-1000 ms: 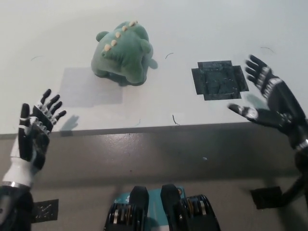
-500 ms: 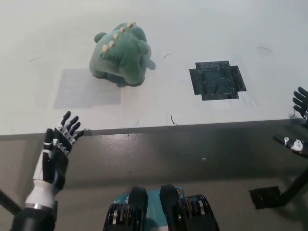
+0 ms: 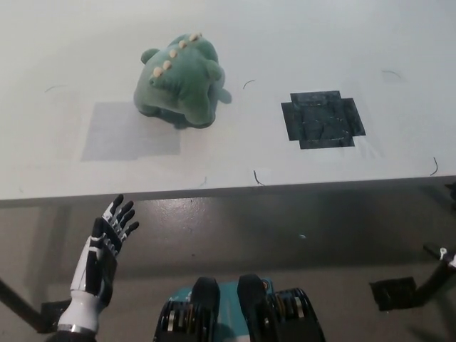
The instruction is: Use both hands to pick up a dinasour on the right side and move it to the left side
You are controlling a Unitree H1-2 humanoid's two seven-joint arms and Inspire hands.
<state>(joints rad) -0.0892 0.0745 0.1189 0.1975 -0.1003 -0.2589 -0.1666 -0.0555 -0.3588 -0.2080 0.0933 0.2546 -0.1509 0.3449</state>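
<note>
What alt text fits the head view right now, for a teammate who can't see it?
A green plush dinosaur sits on a white table, left of a dark tape patch and just beyond a grey square. The white left hand hangs open below the table's near edge at lower left; only a sliver of the right hand shows at the right border.

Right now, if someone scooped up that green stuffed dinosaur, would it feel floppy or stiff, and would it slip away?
The green dinosaur looks like a stuffed plush, so it would probably squash and sag rather than stay stiff. Its fuzzy fabric likely grips well instead of slipping. Sitting on a broad, rounded base on the white table, it seems likelier to slide than to roll if pushed.
</note>
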